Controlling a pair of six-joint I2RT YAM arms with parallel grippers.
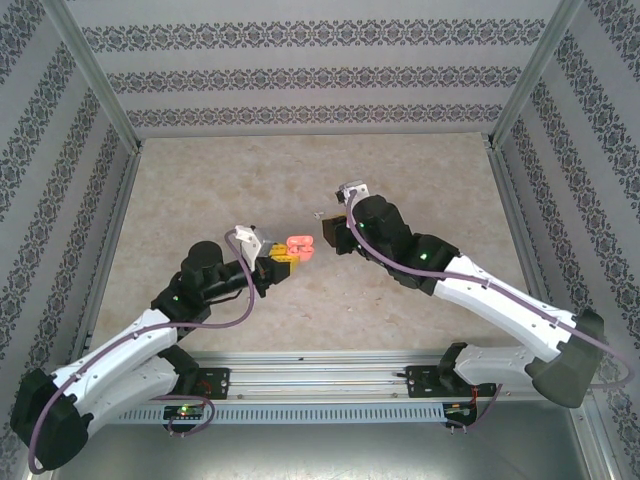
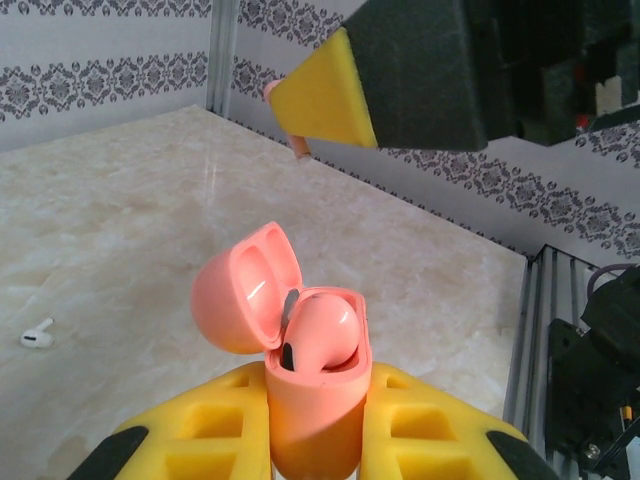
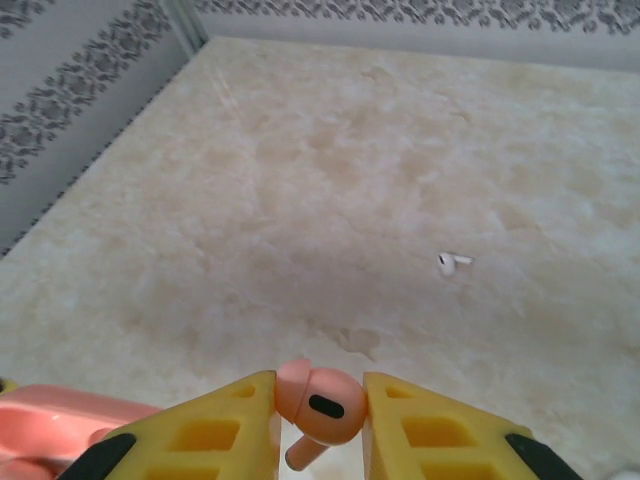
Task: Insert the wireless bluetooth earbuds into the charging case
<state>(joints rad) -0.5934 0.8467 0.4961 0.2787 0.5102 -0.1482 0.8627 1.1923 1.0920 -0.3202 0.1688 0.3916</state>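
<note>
My left gripper (image 2: pixel 315 392) is shut on the coral charging case (image 2: pixel 312 400), held upright with its lid (image 2: pixel 245 290) swung open. One coral earbud (image 2: pixel 322 330) sits in the case. My right gripper (image 3: pixel 320 398) is shut on a second coral earbud (image 3: pixel 322 403), stem pointing down. In the top view the case (image 1: pixel 298 248) is between the left gripper (image 1: pixel 282 259) and the right gripper (image 1: pixel 323 238), which are close together. From the left wrist, the right gripper's yellow finger (image 2: pixel 322 95) hangs above and behind the case. A white earbud (image 3: pixel 452 262) lies on the table.
The marble-patterned table (image 1: pixel 300 170) is walled by patterned panels at the back and both sides. The loose white earbud (image 2: pixel 37 335) lies left of the case in the left wrist view. A metal rail (image 1: pixel 320 375) runs along the near edge by the arm bases.
</note>
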